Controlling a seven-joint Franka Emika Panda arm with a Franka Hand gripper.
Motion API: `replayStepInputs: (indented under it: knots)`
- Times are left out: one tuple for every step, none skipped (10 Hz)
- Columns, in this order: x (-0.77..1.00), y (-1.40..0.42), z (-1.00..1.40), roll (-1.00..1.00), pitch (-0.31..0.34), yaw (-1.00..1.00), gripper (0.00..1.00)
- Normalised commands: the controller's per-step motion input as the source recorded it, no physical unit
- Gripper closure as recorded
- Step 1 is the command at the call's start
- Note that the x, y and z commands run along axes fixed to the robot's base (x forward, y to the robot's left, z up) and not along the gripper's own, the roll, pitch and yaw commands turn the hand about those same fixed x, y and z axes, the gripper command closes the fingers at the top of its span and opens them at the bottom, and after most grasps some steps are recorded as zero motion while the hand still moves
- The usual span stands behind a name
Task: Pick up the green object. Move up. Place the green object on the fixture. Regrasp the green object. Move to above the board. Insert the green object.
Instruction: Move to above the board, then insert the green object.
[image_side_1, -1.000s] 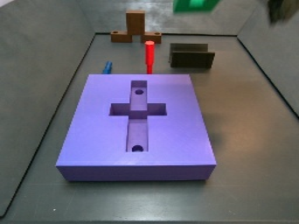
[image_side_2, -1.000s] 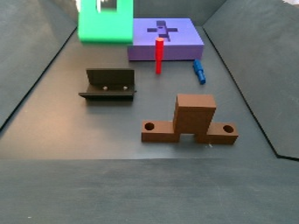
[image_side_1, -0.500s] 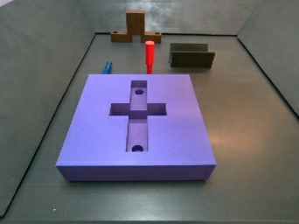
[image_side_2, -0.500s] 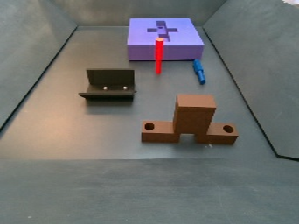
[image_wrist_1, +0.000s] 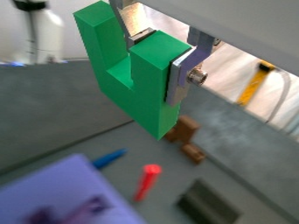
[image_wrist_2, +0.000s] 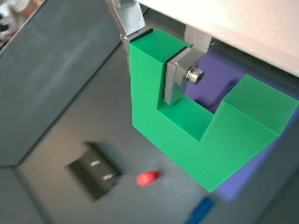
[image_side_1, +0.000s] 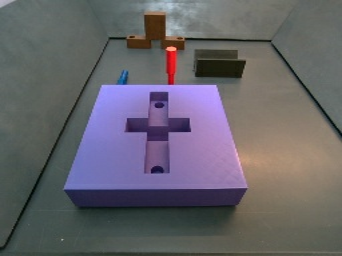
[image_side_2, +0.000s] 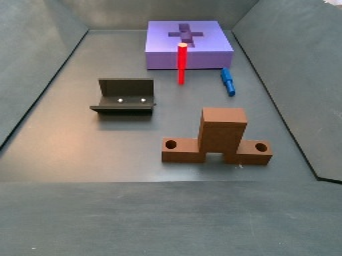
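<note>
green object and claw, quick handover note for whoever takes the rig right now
Claw: shut on the green object, high above the floor, out of both side views.
Fixture: empty, on the floor.
Board: cross recess empty.
Done: pick-up and lift.
Left: place the piece on the fixture, regrasp, move above the board, insert.

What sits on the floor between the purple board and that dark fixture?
In a side view, only the red peg stands between the board and the fixture. The tool holds the green object high above.
</note>
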Motion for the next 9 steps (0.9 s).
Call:
replayStepInputs:
  knots:
    - [-0.2, -0.15, 0.01, -1.0, 0.05, -0.04, 1.0]
    - [-0.05, -0.05, 0.01, -1.0, 0.07, -0.04, 1.0]
    - [-0.07, -0.05, 0.02, -1.0, 0.033, -0.03, 1.0]
    - [-0.09, -0.03, 0.01, -0.93, 0.003, -0.03, 1.0]
    - [-0.09, 0.03, 0.0, -0.65, -0.031, -0.01, 1.0]
    - [-0.08, 0.03, 0.01, -0.45, -0.046, -0.01, 1.0]
    - [-0.05, 0.01, 0.0, -0.25, -0.046, 0.0, 1.0]
    - [0.02, -0.02, 0.0, 0.0, 0.0, 0.0, 1.0]
    - [0.08, -0.12, -0.11, 0.0, 0.0, 0.0, 1.0]
